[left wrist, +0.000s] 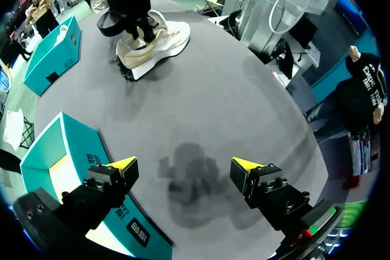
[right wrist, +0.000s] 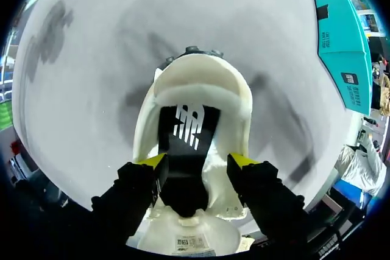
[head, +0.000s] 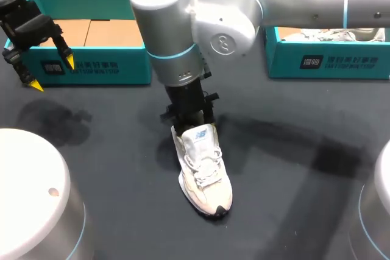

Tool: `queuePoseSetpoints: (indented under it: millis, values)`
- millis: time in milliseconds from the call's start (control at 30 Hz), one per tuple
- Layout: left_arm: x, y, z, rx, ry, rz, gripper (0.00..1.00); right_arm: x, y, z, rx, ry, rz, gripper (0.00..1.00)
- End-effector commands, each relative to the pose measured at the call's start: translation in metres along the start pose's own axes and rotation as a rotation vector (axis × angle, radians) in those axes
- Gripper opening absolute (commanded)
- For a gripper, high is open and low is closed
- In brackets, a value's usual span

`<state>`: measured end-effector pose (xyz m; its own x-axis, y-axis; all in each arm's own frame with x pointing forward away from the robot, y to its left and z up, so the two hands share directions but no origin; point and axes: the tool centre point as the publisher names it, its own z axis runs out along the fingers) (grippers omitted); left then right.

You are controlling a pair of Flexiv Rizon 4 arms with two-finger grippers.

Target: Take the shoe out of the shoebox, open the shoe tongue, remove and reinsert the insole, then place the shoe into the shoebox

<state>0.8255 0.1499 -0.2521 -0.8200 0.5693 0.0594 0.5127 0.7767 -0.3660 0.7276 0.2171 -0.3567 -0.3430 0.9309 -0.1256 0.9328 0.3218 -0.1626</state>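
Observation:
A white sneaker point(head: 204, 168) lies on the dark table near the middle, toe toward the front edge. My right gripper point(head: 190, 117) stands over its heel opening. In the right wrist view its fingers point(right wrist: 152, 161) are apart inside the shoe's point(right wrist: 201, 74) mouth, with the black insole point(right wrist: 186, 150) lying flat below and between them, so the right gripper point(right wrist: 198, 161) is open. My left gripper point(head: 53, 72) hangs open and empty at the far left, in front of the teal shoebox point(head: 91, 68). From the left wrist the gripper point(left wrist: 186, 164) sees the shoe point(left wrist: 152, 44) far ahead.
The open teal shoebox point(left wrist: 55, 150) sits beside my left gripper. A second teal box point(head: 329, 62) at the back right holds another white shoe point(head: 329, 33). White arm bases point(head: 30, 193) stand at the front corners.

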Motion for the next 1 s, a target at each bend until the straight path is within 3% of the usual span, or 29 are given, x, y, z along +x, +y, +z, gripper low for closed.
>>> queuePoseSetpoints:
  millis: [33,533,833,1000]
  values:
    - [0.001,0.0,0.0,-0.003,0.0,0.0,1.0,0.002,-0.006,0.0,0.004,-0.002,0.0,1.0]
    - [0.001,0.0,0.0,-0.003,0.0,0.0,1.0,0.002,-0.006,0.003,0.012,0.028,-0.033,1.0]
    - [0.001,0.0,0.0,-0.003,0.0,0.0,1.0,0.003,-0.016,-0.009,-0.021,0.029,-0.019,1.0]
    - [0.001,0.0,0.0,-0.003,0.0,0.0,1.0,0.002,-0.022,-0.004,-0.003,0.04,-0.015,1.0]
